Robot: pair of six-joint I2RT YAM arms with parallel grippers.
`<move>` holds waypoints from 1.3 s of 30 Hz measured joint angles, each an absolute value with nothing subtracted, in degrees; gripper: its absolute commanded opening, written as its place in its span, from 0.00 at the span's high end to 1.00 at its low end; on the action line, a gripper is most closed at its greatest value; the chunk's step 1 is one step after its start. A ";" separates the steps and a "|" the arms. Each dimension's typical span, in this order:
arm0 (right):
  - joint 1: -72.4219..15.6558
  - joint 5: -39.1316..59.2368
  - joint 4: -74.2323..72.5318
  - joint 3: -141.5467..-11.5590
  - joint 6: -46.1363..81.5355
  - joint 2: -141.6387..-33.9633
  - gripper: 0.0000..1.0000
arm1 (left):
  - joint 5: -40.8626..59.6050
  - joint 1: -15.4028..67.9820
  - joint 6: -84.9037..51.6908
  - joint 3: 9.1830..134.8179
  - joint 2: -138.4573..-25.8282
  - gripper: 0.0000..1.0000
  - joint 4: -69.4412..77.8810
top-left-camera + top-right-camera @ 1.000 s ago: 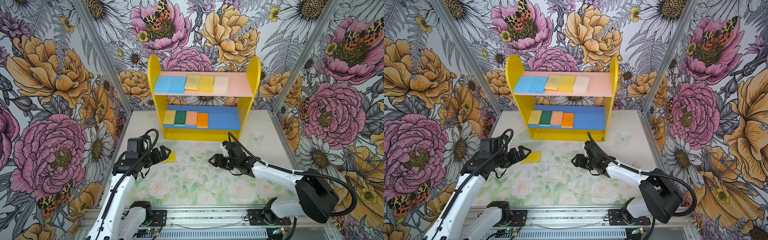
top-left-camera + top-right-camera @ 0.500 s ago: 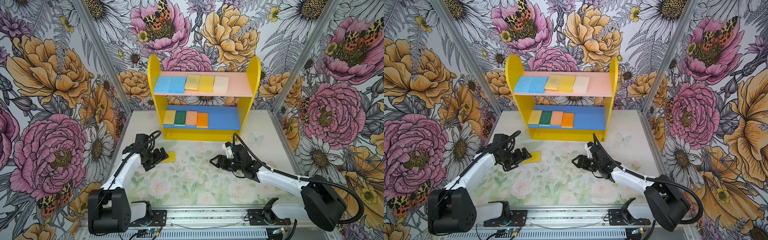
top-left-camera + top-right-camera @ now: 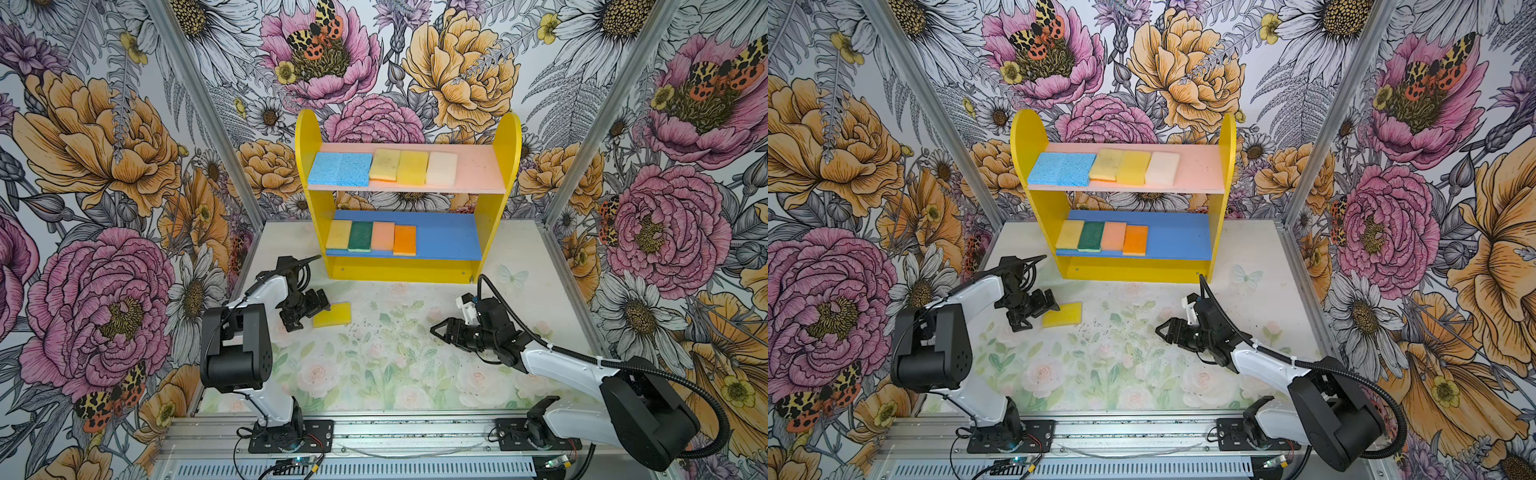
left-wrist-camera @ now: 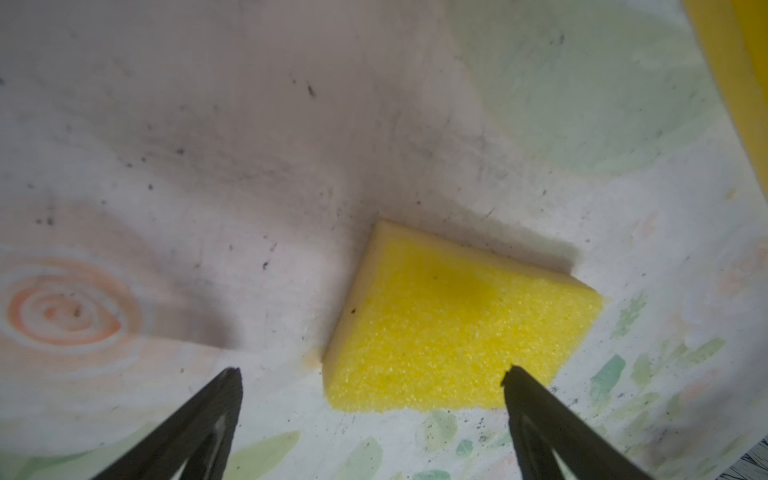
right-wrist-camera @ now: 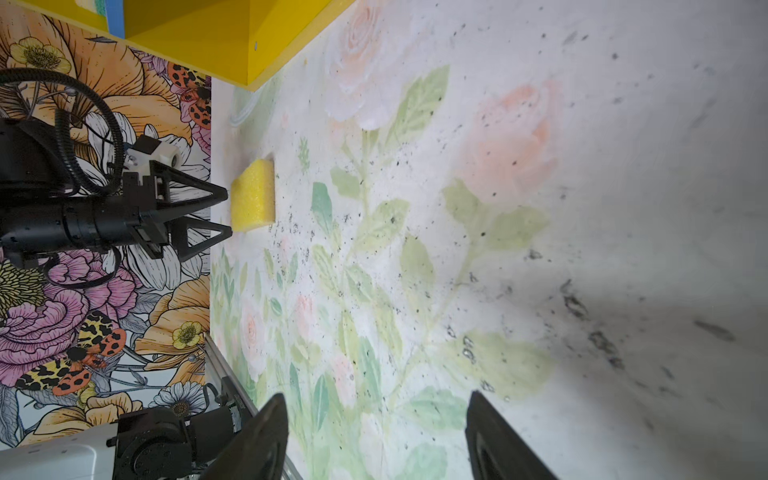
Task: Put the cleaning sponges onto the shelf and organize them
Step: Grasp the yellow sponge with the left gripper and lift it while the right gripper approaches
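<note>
One yellow sponge (image 3: pixel 332 314) (image 3: pixel 1062 314) lies flat on the floral table in front of the shelf (image 3: pixel 305 137). My left gripper (image 3: pixel 308 311) (image 4: pixel 370 372) is open, low over the table just left of it; one finger reaches over the sponge's near corner and the other is off to its side. Nothing is gripped. The pink upper board holds two light blue sponges (image 3: pixel 340 168), two yellow ones (image 3: pixel 399 166) and a cream one (image 3: pixel 441 168). On the blue lower board lie yellow, dark green (image 3: pixel 360 236), peach and orange (image 3: pixel 404 240) sponges. My right gripper (image 3: pixel 436 330) (image 5: pixel 376 397) is open and empty at mid-table.
The right half of the blue board (image 3: pixel 449 237) and the right end of the pink board (image 3: pixel 478 166) are bare. Flowered walls close in the table on three sides. A metal rail (image 3: pixel 374 432) runs along the front edge.
The left arm has folded up and its gripper has sunk to the table beside the yellow sponge. The right gripper has drawn back a little to the right, with its jaws slightly wider.
</note>
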State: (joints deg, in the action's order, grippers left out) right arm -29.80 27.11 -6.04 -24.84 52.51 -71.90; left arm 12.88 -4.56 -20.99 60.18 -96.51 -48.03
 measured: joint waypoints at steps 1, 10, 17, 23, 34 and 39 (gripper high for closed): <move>-29.80 27.16 -6.26 -24.84 52.51 -71.90 0.31 | 12.99 -4.58 -20.75 60.99 -97.54 0.01 -47.88; -29.63 27.55 -6.61 -24.84 52.53 -71.85 0.31 | 14.44 -3.57 -19.00 67.24 -103.94 0.01 -47.57; -29.54 27.42 -5.13 -24.84 52.53 -67.83 0.30 | 14.98 0.71 -19.09 70.24 -106.63 0.01 -47.42; -29.54 27.07 -3.57 -24.84 52.51 -66.22 0.30 | 14.85 7.88 -22.24 68.40 -105.43 0.01 -44.91; -29.54 26.20 -0.71 -24.84 52.53 -63.96 0.30 | 11.35 45.93 -44.80 52.49 -92.97 0.01 -32.73; -29.54 25.50 0.69 -24.84 52.56 -62.72 0.30 | 9.30 50.65 -49.63 49.23 -89.71 0.01 -30.96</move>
